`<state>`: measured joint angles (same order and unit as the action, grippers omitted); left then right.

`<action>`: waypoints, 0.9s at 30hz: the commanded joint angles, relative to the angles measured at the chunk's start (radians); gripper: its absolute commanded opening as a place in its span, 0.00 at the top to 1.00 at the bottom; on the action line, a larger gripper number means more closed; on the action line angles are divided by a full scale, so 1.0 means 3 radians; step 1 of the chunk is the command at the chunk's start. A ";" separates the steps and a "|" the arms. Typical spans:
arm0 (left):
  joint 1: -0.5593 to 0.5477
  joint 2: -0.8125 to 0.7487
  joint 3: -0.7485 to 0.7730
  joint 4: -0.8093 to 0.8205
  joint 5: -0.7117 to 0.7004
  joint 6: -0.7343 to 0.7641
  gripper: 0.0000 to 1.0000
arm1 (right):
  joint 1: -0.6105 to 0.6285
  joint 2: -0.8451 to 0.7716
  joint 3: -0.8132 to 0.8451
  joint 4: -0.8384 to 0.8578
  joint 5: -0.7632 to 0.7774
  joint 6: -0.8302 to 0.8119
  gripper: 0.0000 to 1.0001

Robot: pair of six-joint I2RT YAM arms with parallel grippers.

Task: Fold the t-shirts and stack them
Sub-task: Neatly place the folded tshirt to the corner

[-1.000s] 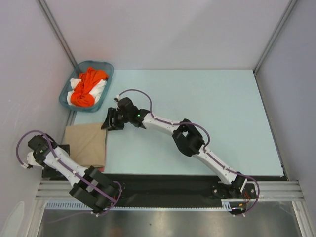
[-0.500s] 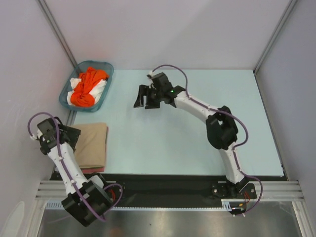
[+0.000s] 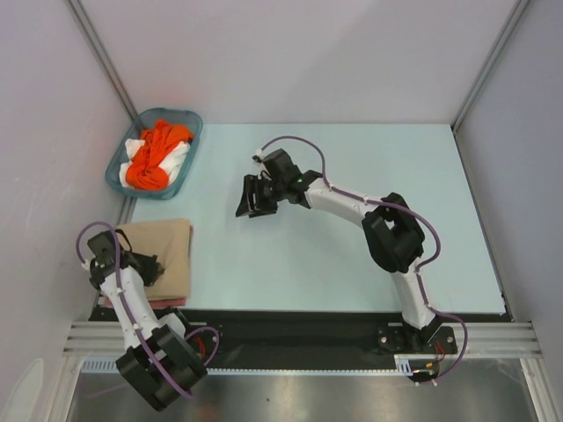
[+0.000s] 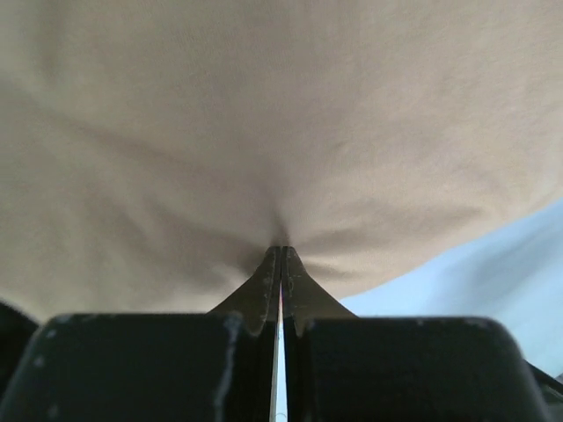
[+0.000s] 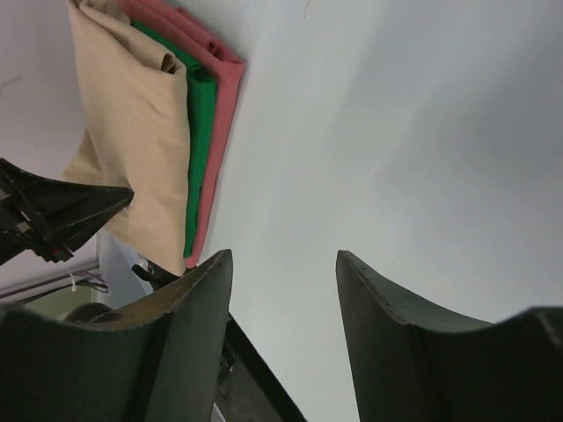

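Note:
Folded t-shirts lie stacked at the table's near left: a tan t-shirt on top, a dark green t-shirt and a reddish t-shirt under it. My left gripper is shut, its tips pressed into the tan t-shirt, which puckers round them. I cannot tell if any cloth is nipped. My right gripper hovers open over the bare table middle, nothing between its fingers. An orange t-shirt and a white t-shirt lie crumpled in the basket.
The teal plastic basket stands at the far left against the left wall. Grey walls close the table on three sides. The black rail with both arm bases runs along the near edge, just below the stack.
My left arm swung up over the stack and its gripper shut onto the tan t-shirt. My right arm left the stack's corner for the table middle, then dipped slightly toward the near left.

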<state>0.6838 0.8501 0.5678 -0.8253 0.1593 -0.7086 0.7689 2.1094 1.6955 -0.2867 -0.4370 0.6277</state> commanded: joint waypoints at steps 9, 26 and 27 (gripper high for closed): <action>0.0021 0.0030 0.0920 -0.1094 -0.1661 -0.0547 1.00 | 0.0183 0.0521 0.0836 0.0076 -0.0118 0.0214 0.44; 0.1080 0.0525 0.0710 -0.0292 -0.1134 0.0071 1.00 | 0.0193 0.0424 0.0709 0.0045 -0.0236 0.0127 0.45; 0.1151 0.0657 0.0725 -0.0357 -0.1190 0.0066 1.00 | 0.0188 0.0419 0.0725 0.0030 -0.0231 0.0122 0.45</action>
<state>0.9844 0.9825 0.7902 -0.9577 -0.2104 -0.7261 0.8219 2.2814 1.9018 -0.2836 -0.4862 0.6785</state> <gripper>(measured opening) 0.005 0.551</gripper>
